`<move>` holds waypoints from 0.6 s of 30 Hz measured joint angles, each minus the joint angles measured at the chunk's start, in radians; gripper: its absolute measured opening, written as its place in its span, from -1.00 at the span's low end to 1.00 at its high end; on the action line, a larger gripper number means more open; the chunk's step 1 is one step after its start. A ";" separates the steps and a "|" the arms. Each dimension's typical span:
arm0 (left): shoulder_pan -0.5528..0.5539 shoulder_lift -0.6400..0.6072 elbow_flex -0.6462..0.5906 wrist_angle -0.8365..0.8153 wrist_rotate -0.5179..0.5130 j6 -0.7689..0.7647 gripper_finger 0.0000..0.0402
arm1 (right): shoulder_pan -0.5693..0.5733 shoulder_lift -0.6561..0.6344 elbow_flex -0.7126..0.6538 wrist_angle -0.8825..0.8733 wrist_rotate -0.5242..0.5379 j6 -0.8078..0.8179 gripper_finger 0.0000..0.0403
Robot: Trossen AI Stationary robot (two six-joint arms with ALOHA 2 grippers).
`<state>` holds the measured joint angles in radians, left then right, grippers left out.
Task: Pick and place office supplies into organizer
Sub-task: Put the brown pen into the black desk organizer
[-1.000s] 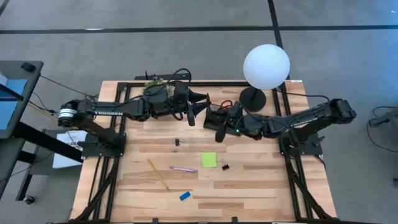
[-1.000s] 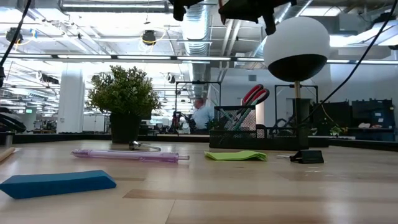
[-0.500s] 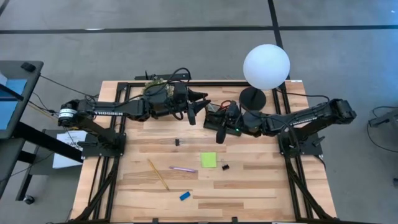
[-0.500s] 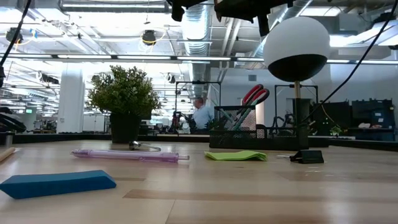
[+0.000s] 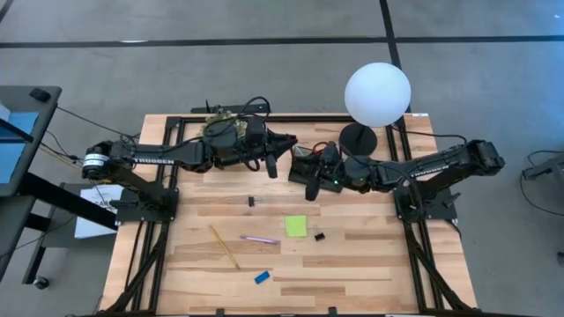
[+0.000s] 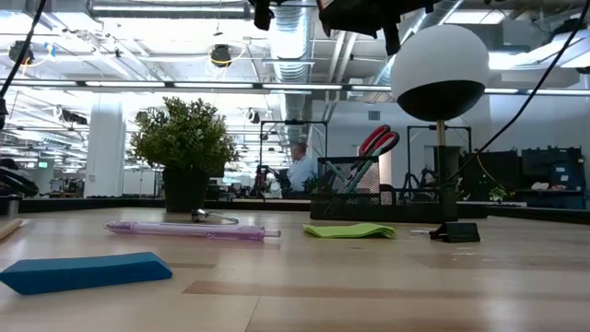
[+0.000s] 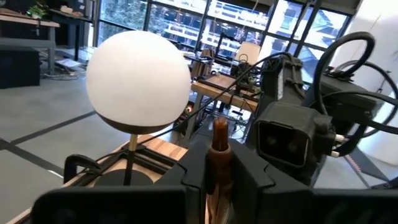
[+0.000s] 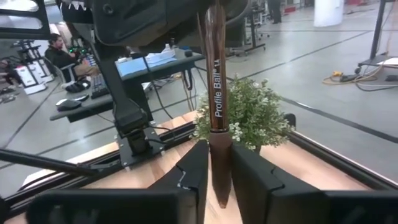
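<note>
A brown pen [image 8: 216, 93] hangs in the air between my two grippers, above the table's far middle. My left gripper [image 5: 284, 143] comes from the left and is shut on one end of it. My right gripper [image 5: 301, 157] comes from the right, its fingers closed on the other end. The black organizer [image 6: 369, 195] stands below them with red-handled scissors [image 6: 378, 140] upright in it. A green sticky-note pad [image 5: 295, 226], a pink pen [image 5: 260, 239], a yellow pencil [image 5: 223, 246], a blue eraser [image 5: 262, 277] and a black clip [image 5: 319, 236] lie flat on the table. My left gripper pinches the pen's end [image 7: 219, 138] between its two fingers, coming level from the table's left. The pen stands upright across the fingers and is clear of the table. My right gripper has the pen's other end [image 8: 219, 149] between its two fingers, coming level from the table's right. The pen runs up from the fingertips into the left gripper.
A lamp with a white globe [image 5: 377, 94] stands at the far right, next to the organizer. A potted plant [image 6: 187, 148] stands at the far edge under my left arm. A second small clip [image 5: 250, 202] lies mid-table. The near half of the table holds the loose supplies.
My left gripper's fingers stood spread apart a second ago and have shut on the pen's end. My right gripper has gone a little toward the table's left with the pen, up to the left gripper.
</note>
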<state>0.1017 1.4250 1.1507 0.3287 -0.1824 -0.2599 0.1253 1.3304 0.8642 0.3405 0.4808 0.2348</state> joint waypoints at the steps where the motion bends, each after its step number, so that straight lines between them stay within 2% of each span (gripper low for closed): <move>1: 0.000 0.000 0.000 -0.001 -0.003 0.004 -0.86 | 0.000 0.000 0.000 -0.003 0.003 0.000 -0.66; 9: 0.003 0.000 0.000 -0.041 -0.037 0.049 -0.86 | 0.002 -0.004 0.000 -0.019 0.020 -0.002 -0.36; 11: 0.010 0.000 0.000 -0.079 -0.065 0.071 -0.86 | 0.006 -0.022 0.000 -0.013 0.053 0.043 -0.32; 16: 0.071 0.021 -0.011 -0.113 -0.104 0.100 -0.86 | 0.046 -0.119 0.000 -0.016 0.100 0.074 -0.34; 18: 0.111 0.051 -0.024 -0.069 -0.052 0.089 -0.86 | 0.070 -0.167 0.000 -0.013 0.094 0.074 -0.38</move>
<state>0.2129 1.4756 1.1263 0.2601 -0.2340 -0.1708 0.1948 1.1635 0.8642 0.3277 0.5743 0.3084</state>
